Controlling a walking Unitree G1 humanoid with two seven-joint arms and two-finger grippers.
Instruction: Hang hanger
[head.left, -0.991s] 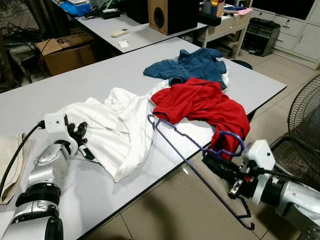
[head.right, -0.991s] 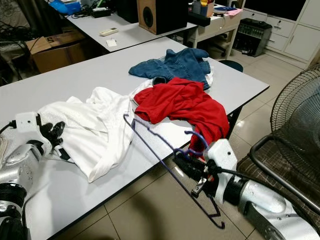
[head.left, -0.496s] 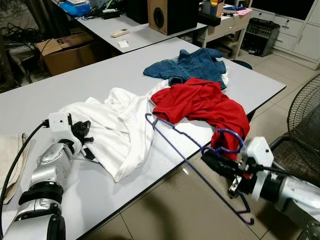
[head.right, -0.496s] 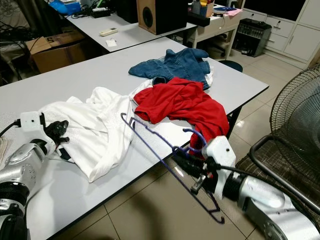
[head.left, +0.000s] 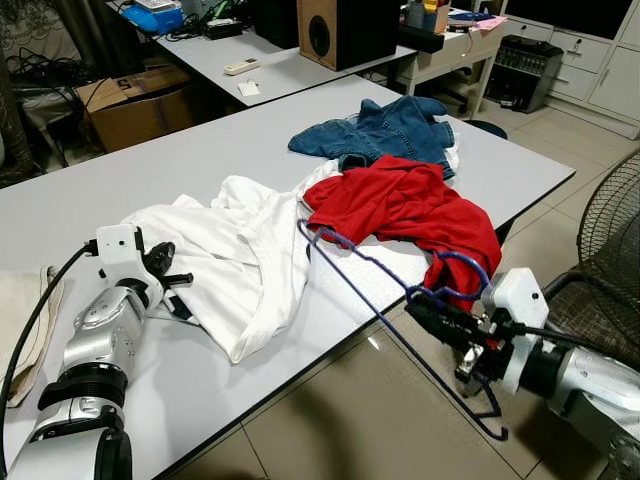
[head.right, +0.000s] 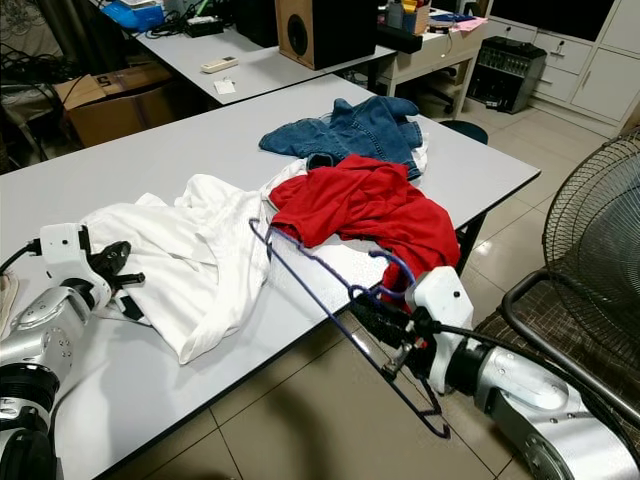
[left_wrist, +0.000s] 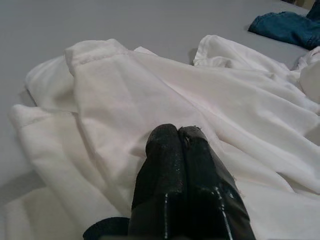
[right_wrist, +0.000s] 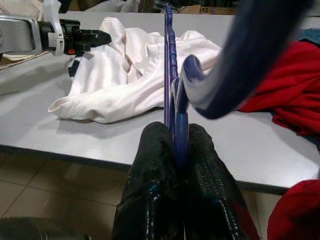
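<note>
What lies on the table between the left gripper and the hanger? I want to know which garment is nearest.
The white garment lies between the left gripper and the purple hanger, seen in both eye views.

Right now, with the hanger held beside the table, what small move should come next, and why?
Probably carry the blue hanger a little toward the white shirt. The right tool is shut on it off the table edge, its far tip at the white shirt's edge; the left tool rests shut on the shirt.
</note>
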